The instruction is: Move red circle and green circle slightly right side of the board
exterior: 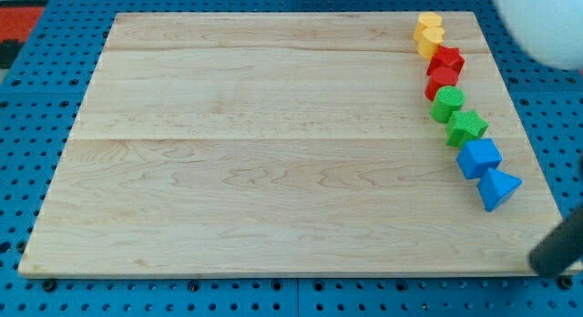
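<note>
Already near the bench's (273,171) right edge, the red circle (441,81) and green circle (447,104) touch in a crowded column. Pushing risks dragging the red star (448,58) or green star (467,126) overboard. Round, neither shows a long axis. Only a dark rod shows at bottom right; its tip and any jaws stay unseen.

this looks like a lab or robot test bench rather than a home. a pale wooden board (273,144) lies flat on a blue metal base plate (36,107) drilled with a regular grid of holes, the sort used for bolting rigs down. small bright plastic blocks (460,107) sit in a neat row along the board's right edge, from its top right corner downward. a dark rod (557,249) enters blurred at the bottom right corner, probably part of a machine arm; my tip does not show clearly.
</note>
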Controlling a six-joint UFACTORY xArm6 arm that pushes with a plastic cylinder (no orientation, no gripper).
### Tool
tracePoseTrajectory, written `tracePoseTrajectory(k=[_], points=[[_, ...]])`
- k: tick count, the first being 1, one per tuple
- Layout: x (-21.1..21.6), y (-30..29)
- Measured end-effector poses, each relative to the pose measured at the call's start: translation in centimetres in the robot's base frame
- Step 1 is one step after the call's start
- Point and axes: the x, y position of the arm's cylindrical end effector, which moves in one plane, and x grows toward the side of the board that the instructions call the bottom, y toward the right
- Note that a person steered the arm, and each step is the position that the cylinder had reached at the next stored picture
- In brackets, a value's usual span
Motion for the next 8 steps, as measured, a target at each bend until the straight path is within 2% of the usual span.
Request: tracePoseTrajectory(k=[1,2,3,4,5,6,8], points=[[-0.2,6.6],[-0.6,5.9],[-0.7,-3.0],[-4.3,-14.3],[-11.7,-18.9],[-17.3,-16.6],[-23.8,-13.2]])
